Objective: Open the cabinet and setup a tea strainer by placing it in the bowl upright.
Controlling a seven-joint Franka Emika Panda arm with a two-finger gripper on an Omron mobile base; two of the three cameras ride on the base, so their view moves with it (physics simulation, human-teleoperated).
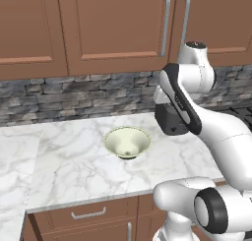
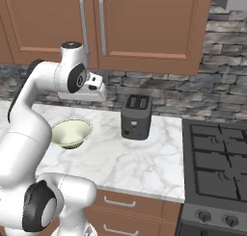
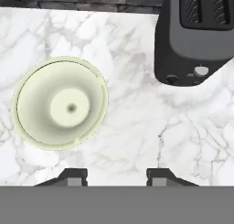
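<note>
1. Still shut, both doors of the cabinet (image 2: 120, 25), flush with the frame, silver bar handles (image 2: 102, 25) side by side at the meeting edge; no tea strainer to be seen anywhere, presumably behind those doors.
2. Sitting empty on the marble counter (image 1: 64, 171), the bowl (image 1: 127, 142), upright, pale cream-green, well clear of the front edge; near it, toward the stove side and apart from it, a black toaster (image 2: 136, 117).
3. Hovering above the counter between bowl and toaster, the gripper (image 3: 116, 176), pointed down; finger tips parted with bare marble in the gap, partly open, holding nothing.
4. Judged stage: opening not yet begun; hand low and aimed downward, handles well above it on the wall.
5. Risks from here:
   - reaching up with the jaws too narrow, or off to one side, and pushing against the door panel rather than closing around a bar;
   - catching both neighbouring handles at once, close as they are;
   - pulling straight out rather than along the hinge arc, letting the fingers slip off the bar;
   - sweeping the elbow low on the way up and knocking bowl or toaster;
   - later, a strainer dropped at a tilt in so shallow a bowl, long handle tipping it over the rim.
</note>
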